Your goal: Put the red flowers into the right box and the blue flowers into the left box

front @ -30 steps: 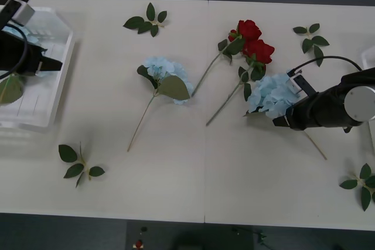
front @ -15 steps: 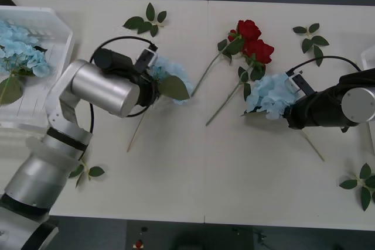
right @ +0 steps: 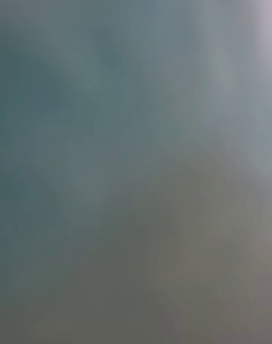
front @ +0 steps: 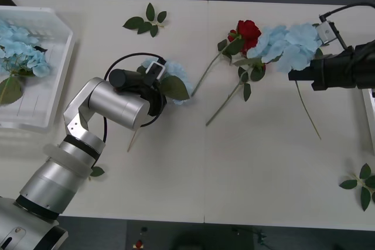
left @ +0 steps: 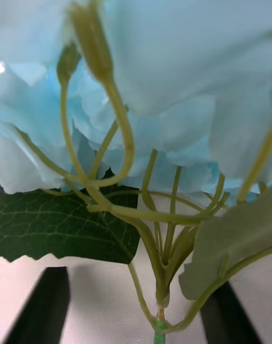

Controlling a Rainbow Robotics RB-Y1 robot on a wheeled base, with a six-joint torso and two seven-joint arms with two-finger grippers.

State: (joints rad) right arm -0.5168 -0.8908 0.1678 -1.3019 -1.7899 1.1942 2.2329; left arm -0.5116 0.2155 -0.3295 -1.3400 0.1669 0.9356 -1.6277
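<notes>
My right gripper [front: 295, 75] is shut on a blue flower [front: 286, 43], held up at the table's far right with its stem [front: 308, 111] trailing down. That bloom partly covers the red flowers [front: 248, 29], which lie at the far middle with their stems pointing toward me. My left gripper [front: 156, 80] sits over a second blue flower [front: 173, 74] at centre left. In the left wrist view its black fingers [left: 43, 305] stand open on either side of that flower's stem [left: 161, 276]. The left box [front: 36, 120] at the far left holds more blue flowers [front: 20, 48]. The right box's rim [front: 371, 115] shows at the right edge.
Loose green leaf sprigs lie at the far left-middle [front: 147, 20], by my left elbow [front: 95, 171] and at the near right corner [front: 363, 184]. The near half of the white table [front: 234, 180] is mostly bare.
My left arm swung from the left box to the centre-left blue flower and settled lower over it. My right gripper lifted its blue flower up and away to the far right.
</notes>
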